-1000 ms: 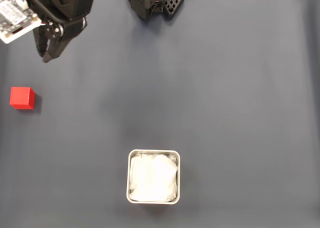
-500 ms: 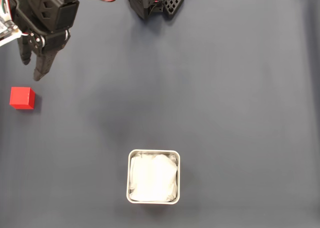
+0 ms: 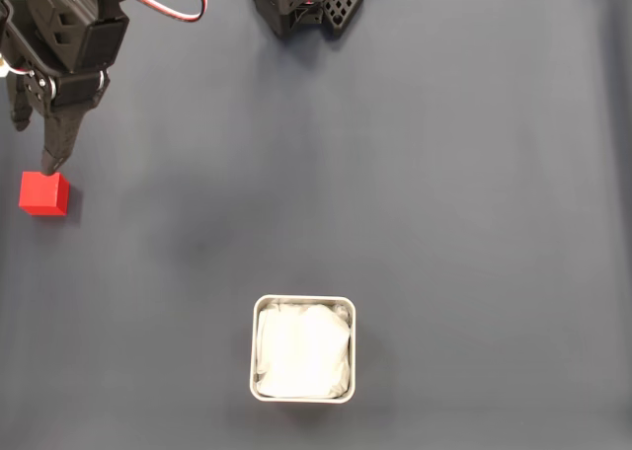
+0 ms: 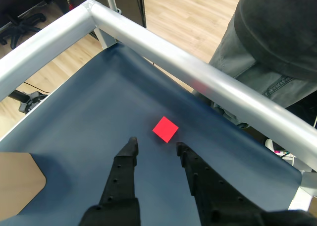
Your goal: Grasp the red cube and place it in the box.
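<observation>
Your black two-finger pincer (image 4: 154, 144) is spread apart with nothing between the jaws, so you're basically at the very start of this one. In the wrist view the two dark fingers (image 4: 124, 166) point up the mat and the small bright red matte cube (image 4: 165, 129) sits just past the tips, lined up pretty well with the gap, not touched by either one as far as I can tell. In the fixed view the pincer (image 3: 35, 144) is over by the left edge, and the longer finger's tip looks like it's right at the top edge of the red cube (image 3: 44, 193), though from above I can't say how high off the mat it is. So nothing's grasped, nothing's lifted. The cube rests flat on the dark blue-grey mat (image 3: 444, 193), close to its left border, and in the wrist view you can see the silver metal frame rail (image 4: 198, 72) running not far behind it, with a person in dark jeans (image 4: 247, 57) standing beyond the rail. The small square pale-rimmed box lined with crumpled white paper (image 3: 303, 347) sits well apart from all that, down in the lower middle of the fixed view, with no cube in it. My read: you've still got the whole job left, meaning straddle the cube, pinch, lift, carry across the mat and drop it in.
</observation>
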You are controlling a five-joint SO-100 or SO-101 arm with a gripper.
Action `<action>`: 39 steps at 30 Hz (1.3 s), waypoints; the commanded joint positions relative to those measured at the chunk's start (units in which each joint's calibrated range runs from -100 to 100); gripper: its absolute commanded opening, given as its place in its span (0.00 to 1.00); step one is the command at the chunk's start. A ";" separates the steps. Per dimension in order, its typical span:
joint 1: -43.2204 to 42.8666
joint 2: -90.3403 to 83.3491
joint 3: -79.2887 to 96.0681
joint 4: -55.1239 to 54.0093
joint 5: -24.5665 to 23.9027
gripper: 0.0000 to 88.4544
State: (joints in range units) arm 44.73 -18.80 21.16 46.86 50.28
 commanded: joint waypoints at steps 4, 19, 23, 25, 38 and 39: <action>1.36 0.60 2.29 -5.38 0.05 0.24; 2.00 2.34 10.05 -11.28 0.88 0.30; 2.21 3.29 10.96 -12.35 0.88 0.32; 2.28 3.81 11.42 -13.09 0.98 0.33; 2.21 9.27 11.60 -17.60 1.12 0.34; 2.21 9.79 11.51 -17.92 1.12 0.34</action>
State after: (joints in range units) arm 46.59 -9.34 33.36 30.95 51.01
